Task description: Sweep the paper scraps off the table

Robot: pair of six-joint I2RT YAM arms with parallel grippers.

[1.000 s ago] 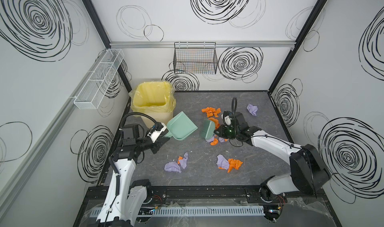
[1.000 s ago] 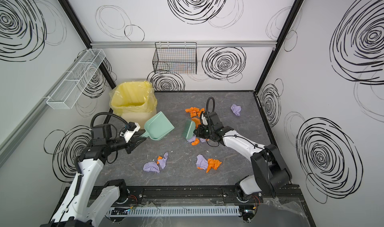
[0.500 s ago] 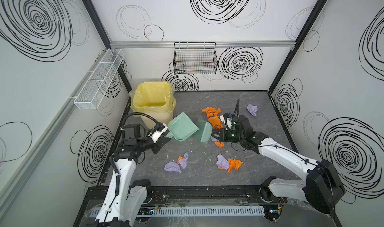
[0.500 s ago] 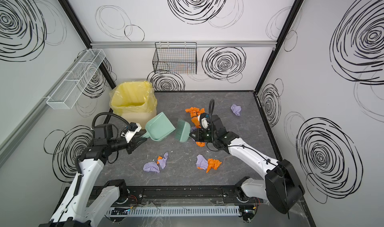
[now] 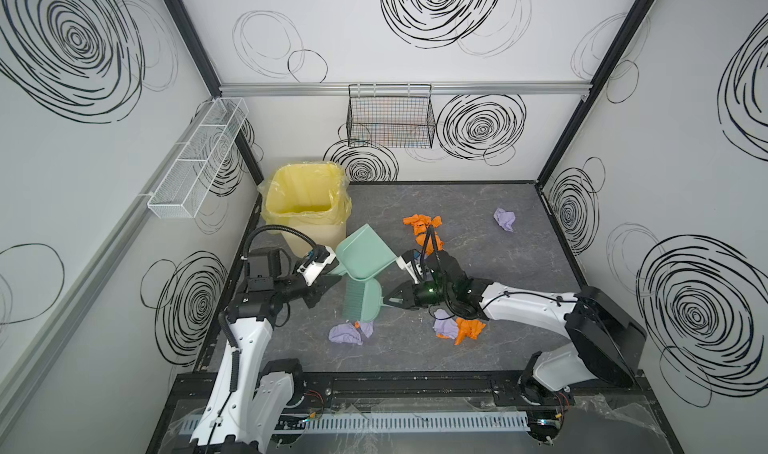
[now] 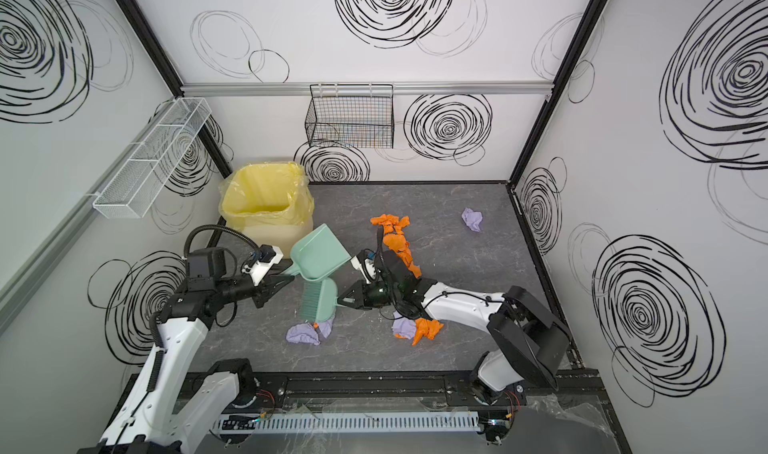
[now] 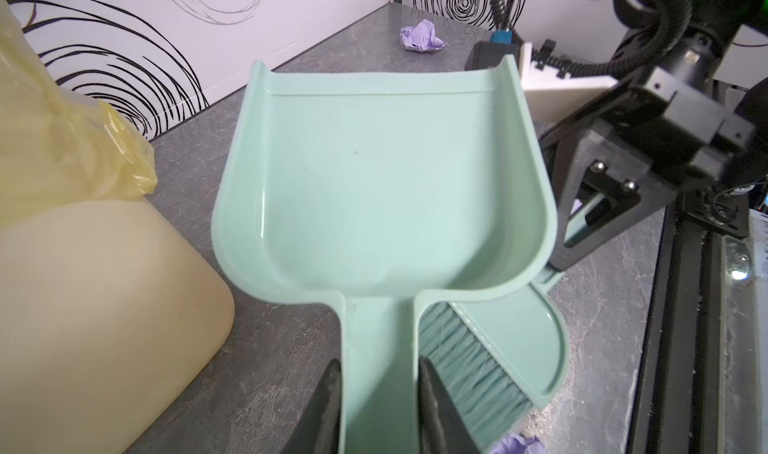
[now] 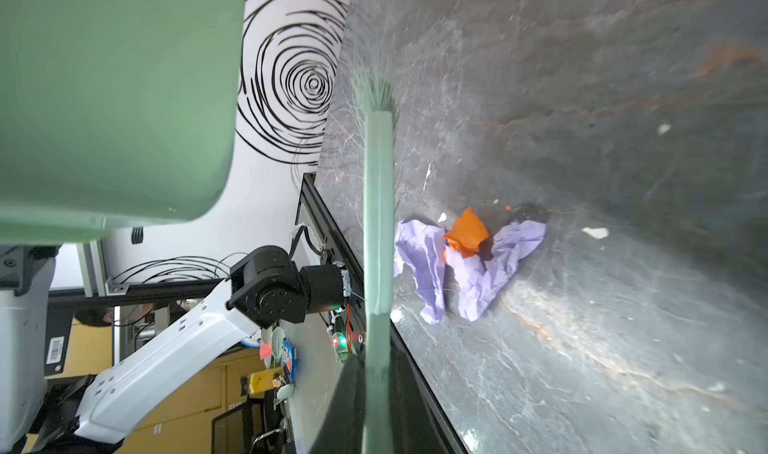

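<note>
My left gripper [image 5: 332,279] [image 7: 378,398] is shut on the handle of the mint-green dustpan [image 5: 365,256] [image 7: 382,173], whose scoop is empty. My right gripper [image 5: 388,300] [image 8: 376,410] is shut on the matching brush [image 5: 361,302] [image 8: 378,223]. The brush head lies just in front of the pan, partly under its rear corner. Paper scraps lie on the table [image 5: 415,360]. An orange cluster [image 5: 422,223] is at the back, a lilac wad [image 5: 505,219] at the back right. Lilac wads with an orange bit [image 5: 345,333] [image 8: 469,256] lie beside the brush. A lilac-and-orange heap [image 5: 459,329] is under my right arm.
A bin lined with a yellow bag [image 5: 305,206] [image 7: 83,285] stands at the back left, right behind the dustpan. A black wire basket [image 5: 390,117] and a white wire shelf [image 5: 199,157] hang on the walls. A black rail [image 5: 374,385] runs along the front edge.
My right gripper has carried the brush left and toward the front, from beside the orange cluster to just in front of the dustpan. The left gripper and dustpan have barely moved.
</note>
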